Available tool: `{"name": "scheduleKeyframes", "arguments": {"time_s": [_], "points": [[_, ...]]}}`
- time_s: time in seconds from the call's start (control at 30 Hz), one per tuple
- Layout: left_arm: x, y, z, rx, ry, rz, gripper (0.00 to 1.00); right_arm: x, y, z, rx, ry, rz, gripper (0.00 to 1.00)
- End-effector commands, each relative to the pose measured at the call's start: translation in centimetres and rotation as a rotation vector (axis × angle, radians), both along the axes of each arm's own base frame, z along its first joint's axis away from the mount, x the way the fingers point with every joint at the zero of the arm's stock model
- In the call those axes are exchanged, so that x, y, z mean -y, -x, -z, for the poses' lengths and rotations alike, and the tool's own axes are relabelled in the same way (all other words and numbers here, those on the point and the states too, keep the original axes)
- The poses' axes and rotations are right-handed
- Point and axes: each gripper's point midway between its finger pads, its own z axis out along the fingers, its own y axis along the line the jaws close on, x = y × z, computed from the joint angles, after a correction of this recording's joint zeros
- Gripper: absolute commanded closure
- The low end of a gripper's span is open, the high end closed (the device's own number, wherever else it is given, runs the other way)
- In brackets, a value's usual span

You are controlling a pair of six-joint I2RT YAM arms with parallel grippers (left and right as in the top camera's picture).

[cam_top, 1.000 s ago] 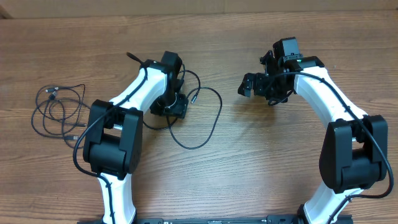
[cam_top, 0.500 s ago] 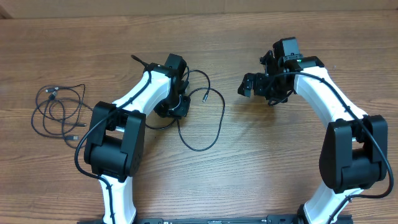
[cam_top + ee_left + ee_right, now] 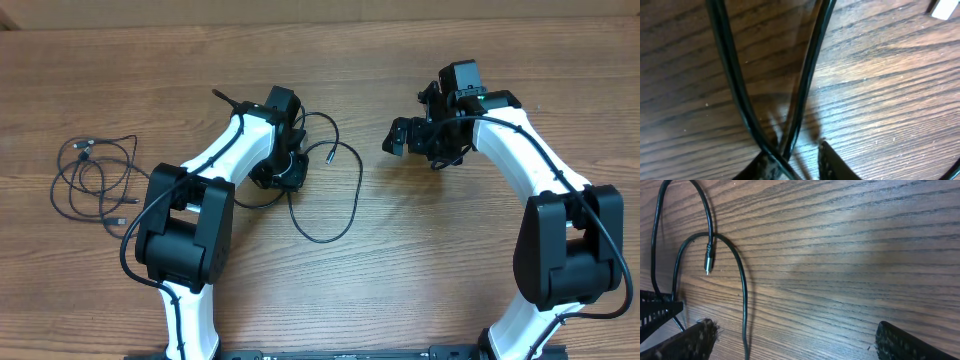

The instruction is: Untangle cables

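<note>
Where it crosses, cable [image 3: 736, 90] enters end effector [image 3: 795, 159].

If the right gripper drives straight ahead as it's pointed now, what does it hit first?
Most likely bare table. The open right gripper faces plain wood; the cable loop and plug tip sit off to one side. Depth unclear.

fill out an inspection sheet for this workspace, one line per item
surface: wooden table, bare grain
job's things: looped cable at centre, plug tip showing; second cable bundle lies apart at far left
clutter: nothing seen
grippers: left gripper low over two crossing strands of the looped cable, grip unclear; right gripper open, holding nothing
cables: thick arm cords run along both arms
surroundings: pale strip beyond the far table edge
</note>
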Motion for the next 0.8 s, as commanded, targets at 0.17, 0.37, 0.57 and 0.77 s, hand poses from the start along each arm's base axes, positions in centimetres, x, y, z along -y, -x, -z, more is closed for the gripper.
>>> {"name": "scheduleKeyframes", "arguments": {"time_s": [0.17, 0.37, 0.57, 0.77], "points": [[0.3, 1.3, 1.9, -0.052, 0.009, 0.003, 0.75, 0.0, 0.0, -0.8, 0.023, 0.003, 0.0, 0.0], [0.2, 1.6, 2.6, -0.05, 0.01, 0.003, 0.67, 0.0, 0.0, -0.8, 0.023, 0.003, 0.0, 0.0], [-0.3, 2.9, 3.7, -0.076, 0.0, 0.003, 0.67, 0.0, 0.0, -0.8, 0.023, 0.003, 0.0, 0.0], [-0.5, 3.4, 4.6, -0.074, 0.001, 0.003, 0.65, 0.0, 0.0, -0.8, 0.023, 0.003, 0.0, 0.0]]}}
